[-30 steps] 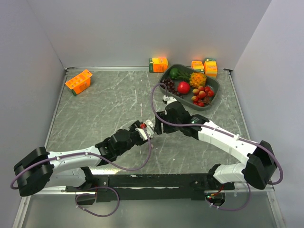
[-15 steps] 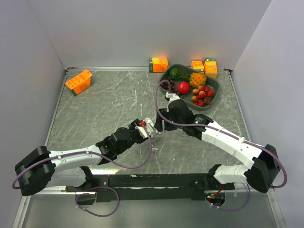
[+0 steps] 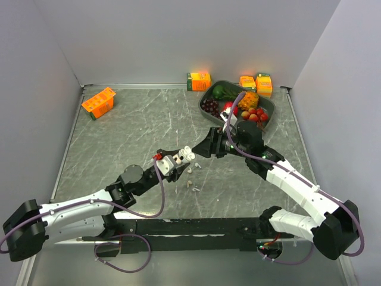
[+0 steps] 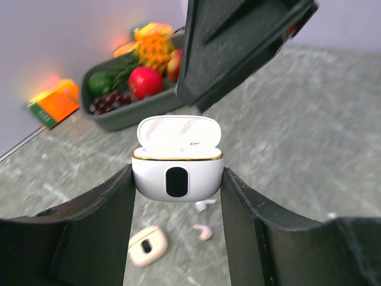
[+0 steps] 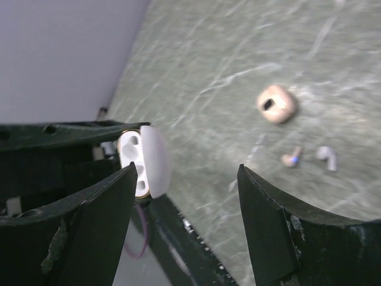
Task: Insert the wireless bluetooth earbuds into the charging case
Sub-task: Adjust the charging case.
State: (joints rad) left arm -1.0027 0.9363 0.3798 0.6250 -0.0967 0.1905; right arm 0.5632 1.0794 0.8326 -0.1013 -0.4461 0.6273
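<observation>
Pinching the white charging case [image 4: 176,170] by its two sides, the left gripper [image 4: 177,186] is holding it up off the table [image 3: 131,137]. The lid is tipped back and both wells are looking empty.

Directly beneath the case, two of the earbuds are lying on the table, close together but not touching: a white earbud [image 4: 205,205] and a beige earbud [image 4: 202,231]. The other two are lying on the table nearby. A little farther from the case on the same patch of table, a beige case [image 4: 146,245] is sitting, apparently shut.

Just beyond the held case, the right gripper [image 5: 187,173] is hovering with its fingers spread wide and nothing between them. The white case is showing beside one finger, not inside the gap.

Well beyond the case, against the back wall, a tray of fruit [image 3: 267,126] is sitting with orange cartons [image 3: 199,80] beside it.

Judging from this, the step in hand is bringing the right gripper to the held case: the case is being presented open, and no bud is in either gripper. The next move is calling for the right gripper to close in on the held white case. The white bud seems likeliest for this white case. It would later be turning a bud's stem to suit a well, while the left gripper keeps the case level.
</observation>
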